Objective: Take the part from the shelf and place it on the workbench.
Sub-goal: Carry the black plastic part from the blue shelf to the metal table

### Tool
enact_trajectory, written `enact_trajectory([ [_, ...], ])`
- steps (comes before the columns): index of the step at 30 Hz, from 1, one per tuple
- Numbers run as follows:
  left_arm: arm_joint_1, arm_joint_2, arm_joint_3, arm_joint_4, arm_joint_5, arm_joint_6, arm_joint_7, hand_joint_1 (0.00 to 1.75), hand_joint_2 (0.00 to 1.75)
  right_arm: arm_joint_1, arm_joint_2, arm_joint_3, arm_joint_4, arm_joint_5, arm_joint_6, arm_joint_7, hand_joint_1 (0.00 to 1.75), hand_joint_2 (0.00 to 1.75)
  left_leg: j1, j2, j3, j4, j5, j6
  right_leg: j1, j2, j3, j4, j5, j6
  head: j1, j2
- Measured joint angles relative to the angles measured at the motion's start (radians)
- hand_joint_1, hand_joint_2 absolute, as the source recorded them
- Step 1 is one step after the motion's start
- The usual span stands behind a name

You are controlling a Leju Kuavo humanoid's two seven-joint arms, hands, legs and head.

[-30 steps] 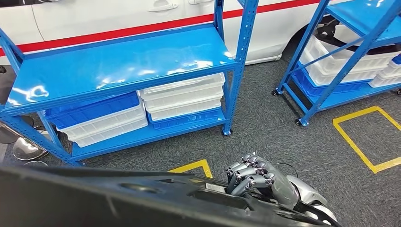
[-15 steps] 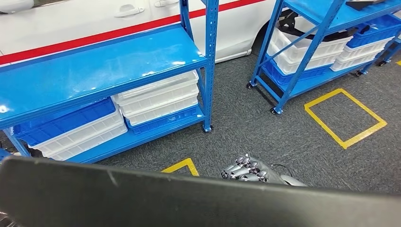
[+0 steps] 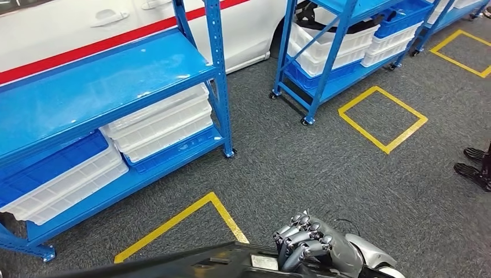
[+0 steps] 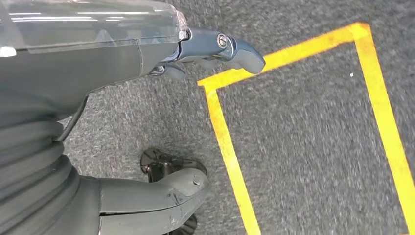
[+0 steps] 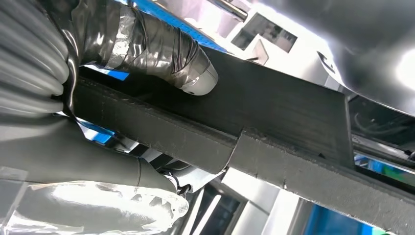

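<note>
The part (image 3: 220, 263) is a long black flat piece lying across the bottom edge of the head view. My right hand (image 3: 315, 246) grips its right end, fingers curled over the edge. In the right wrist view the black part (image 5: 274, 112) runs between my tape-wrapped thumb (image 5: 161, 49) and the rest of my right hand (image 5: 88, 161). My left hand (image 4: 73, 147) hangs over the grey carpet with thumb and fingers (image 4: 220, 46) apart and nothing between them.
An empty blue shelf (image 3: 104, 87) stands at left with white bins (image 3: 162, 119) and a blue bin (image 3: 52, 165) beneath. A second blue shelf (image 3: 324, 52) is behind, a white car (image 3: 87, 29) beyond. Yellow floor squares (image 3: 382, 119) mark the carpet. Another robot's feet (image 3: 475, 168) are at the right edge.
The camera has swung right, so the shelves slid left and another robot's feet came into view. The black part sits lower in the picture than half a second ago. My right hand still holds it.
</note>
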Motion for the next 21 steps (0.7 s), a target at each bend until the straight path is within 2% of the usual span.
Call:
enact_trajectory([
  [1,-0.002,0.0,0.001,0.0,0.0,-0.001,0.001,0.0,1.75,0.008,-0.003,0.0,-0.002,0.0,-0.001,-0.003,1.75,1.75,0.0,0.008,0.002,-0.001,-0.001,-0.006,-0.001,0.012,-0.002,-0.002,0.002,-0.007,0.0,0.0],
  [2,-0.004,0.0,0.003,0.0,-0.001,-0.001,0.001,0.0,1.75,0.015,-0.005,-0.001,-0.004,0.0,0.001,-0.004,1.75,1.75,0.002,0.0,0.001,0.004,-0.008,-0.012,-0.003,0.021,-0.002,-0.005,0.005,-0.014,0.0,0.0],
  [3,-0.006,0.0,0.006,0.0,-0.001,-0.002,0.002,0.0,1.75,0.02,-0.006,-0.003,-0.007,0.0,0.004,-0.006,1.75,1.75,0.004,-0.019,-0.006,0.022,-0.025,-0.018,-0.005,0.03,-0.002,-0.009,0.009,-0.021,0.0,0.0],
  [4,-0.006,0.0,0.009,0.0,-0.002,-0.002,0.002,0.0,1.75,0.024,-0.007,-0.005,-0.009,-0.001,0.007,-0.006,1.75,1.75,0.007,-0.046,-0.023,0.061,-0.052,-0.022,-0.008,0.039,-0.003,-0.013,0.013,-0.027,0.0,0.0],
  [5,-0.005,0.0,0.012,0.0,-0.004,-0.002,0.003,0.0,1.75,0.027,-0.007,-0.007,-0.009,-0.002,0.011,-0.007,1.75,1.75,0.009,-0.076,-0.05,0.123,-0.088,-0.026,-0.008,0.048,-0.005,-0.014,0.015,-0.031,0.0,0.0],
  [6,-0.003,0.001,0.014,0.0,-0.006,-0.002,0.004,0.0,1.75,0.029,-0.007,-0.009,-0.01,-0.002,0.013,-0.007,1.75,1.75,0.01,-0.093,-0.084,0.195,-0.123,-0.027,-0.007,0.058,-0.006,-0.013,0.016,-0.034,0.0,0.0],
  [7,0.0,0.001,0.016,0.0,-0.007,-0.002,0.005,0.0,1.75,0.033,-0.007,-0.01,-0.01,-0.002,0.015,-0.007,1.75,1.75,0.01,-0.1,-0.115,0.259,-0.145,-0.028,-0.006,0.07,-0.008,-0.012,0.016,-0.034,0.0,0.0],
  [8,0.002,0.001,0.016,0.0,-0.008,-0.002,0.006,0.0,1.75,0.036,-0.007,-0.011,-0.01,-0.002,0.016,-0.007,1.75,1.75,0.009,-0.103,-0.133,0.294,-0.148,-0.028,-0.004,0.082,-0.008,-0.012,0.016,-0.035,0.0,0.0],
  [9,0.003,0.001,0.016,0.0,-0.008,-0.002,0.006,0.0,1.75,0.039,-0.007,-0.012,-0.01,-0.002,0.016,-0.008,1.75,1.75,0.009,-0.105,-0.133,0.288,-0.129,-0.026,-0.003,0.095,-0.007,-0.01,0.016,-0.035,0.0,0.0],
  [10,0.003,0.002,0.016,0.0,-0.008,-0.002,0.007,0.0,1.75,0.04,-0.007,-0.014,-0.01,-0.002,0.016,-0.008,1.75,1.75,0.009,-0.111,-0.113,0.238,-0.091,-0.021,-0.002,0.108,-0.006,-0.009,0.016,-0.035,0.0,0.0],
  [11,0.003,0.002,0.017,0.0,-0.008,-0.002,0.007,0.0,1.75,0.04,-0.007,-0.015,-0.01,-0.002,0.015,-0.008,1.75,1.75,0.008,-0.126,-0.082,0.165,-0.049,-0.015,-0.001,0.12,-0.005,-0.008,0.016,-0.035,0.0,0.0],
  [12,0.003,0.003,0.017,0.0,-0.009,-0.002,0.007,0.0,1.75,0.04,-0.007,-0.016,-0.01,-0.002,0.015,-0.008,1.75,1.75,0.008,-0.147,-0.052,0.092,-0.019,-0.007,0.0,0.132,-0.006,-0.007,0.016,-0.033,0.0,0.0],
  [13,0.003,0.005,0.017,0.0,-0.009,-0.003,0.007,0.0,1.75,0.041,-0.007,-0.016,-0.01,-0.002,0.015,-0.008,1.75,1.75,0.008,-0.165,-0.029,0.039,0.0,-0.002,0.0,0.143,-0.008,-0.006,0.016,-0.03,0.0,0.0],
  [14,0.002,0.006,0.018,0.0,-0.009,-0.003,0.008,0.0,1.75,0.042,-0.007,-0.017,-0.01,-0.002,0.016,-0.009,1.75,1.75,0.006,-0.177,-0.019,0.012,0.004,0.002,-0.002,0.153,-0.011,-0.005,0.017,-0.025,0.0,0.0],
  [15,0.001,0.007,0.018,0.0,-0.012,-0.003,0.008,0.0,1.75,0.045,-0.007,-0.019,-0.01,-0.003,0.018,-0.009,1.75,1.75,0.005,-0.176,-0.016,0.004,0.002,0.005,-0.003,0.163,-0.014,-0.006,0.02,-0.018,0.0,0.0],
  [16,-0.001,0.008,0.018,-0.001,-0.015,-0.002,0.01,0.0,1.75,0.049,-0.007,-0.022,-0.01,-0.003,0.021,-0.009,1.75,1.75,0.005,-0.166,-0.014,-0.001,0.007,0.008,-0.004,0.174,-0.017,-0.009,0.024,-0.01,0.0,0.0],
  [17,-0.003,0.008,0.018,-0.001,-0.019,-0.001,0.012,0.0,1.75,0.053,-0.007,-0.027,-0.01,-0.004,0.026,-0.01,1.75,1.75,0.006,-0.155,-0.011,-0.007,0.012,0.013,-0.005,0.171,-0.02,-0.007,0.023,-0.004,0.0,0.0],
  [18,-0.005,0.009,0.018,-0.001,-0.024,0.001,0.015,0.0,1.75,0.055,-0.007,-0.032,-0.01,-0.005,0.031,-0.01,1.75,1.75,0.008,-0.143,-0.007,-0.014,0.017,0.018,-0.003,0.154,-0.029,0.009,0.011,0.001,0.0,0.0],
  [19,-0.005,0.008,0.019,-0.001,-0.028,0.003,0.018,0.0,1.75,0.057,-0.007,-0.038,-0.01,-0.006,0.035,-0.01,1.75,1.75,0.011,-0.13,-0.006,-0.02,0.022,0.023,-0.001,0.128,-0.046,0.044,-0.012,0.005,0.0,0.0],
  [21,0.0,0.008,0.021,-0.001,-0.03,0.006,0.025,0.0,1.75,0.061,-0.007,-0.048,-0.01,-0.006,0.039,-0.01,1.75,1.75,0.009,-0.105,-0.006,-0.022,0.022,0.028,-0.003,0.075,-0.106,0.167,-0.08,0.01,0.0,0.0],
])
